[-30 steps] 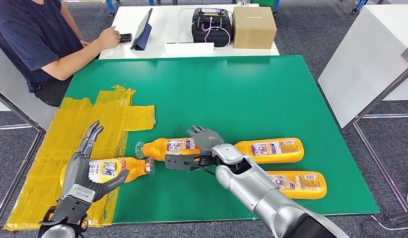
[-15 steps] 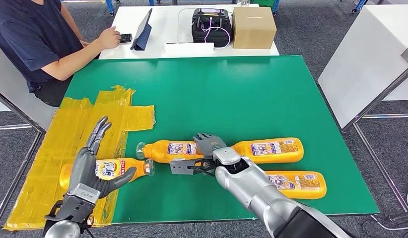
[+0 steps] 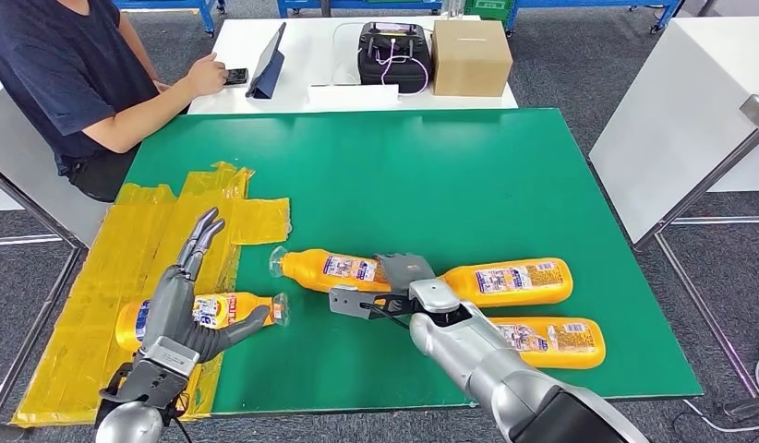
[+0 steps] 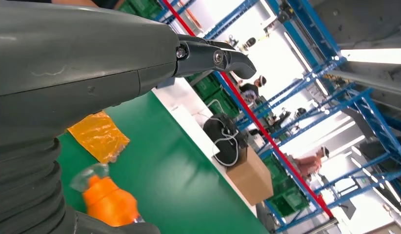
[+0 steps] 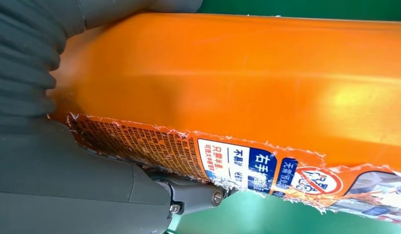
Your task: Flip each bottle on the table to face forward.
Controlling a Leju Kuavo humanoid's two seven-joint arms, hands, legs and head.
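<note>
The left hand (image 3: 177, 309) has lifted higher, fingers spread wide and empty above the left bottle (image 3: 214, 311) lying on the yellow tape (image 3: 126, 249). The middle bottle (image 3: 334, 269) has slid away and tilted on the green table (image 3: 431, 175), gripped by the right hand (image 3: 401, 281). The upper right bottle has shifted slightly right; the lower one lies unchanged.

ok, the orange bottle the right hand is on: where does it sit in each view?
Head view: the bottle lies on its side mid-table, clear cap toward the yellow tape, the right hand gripping its base end.
Left wrist view: blurred orange neck and clear cap, near the picture's lower left.
Right wrist view: its orange body with the torn label spans the picture.
Shared landmark: the green table.
</note>
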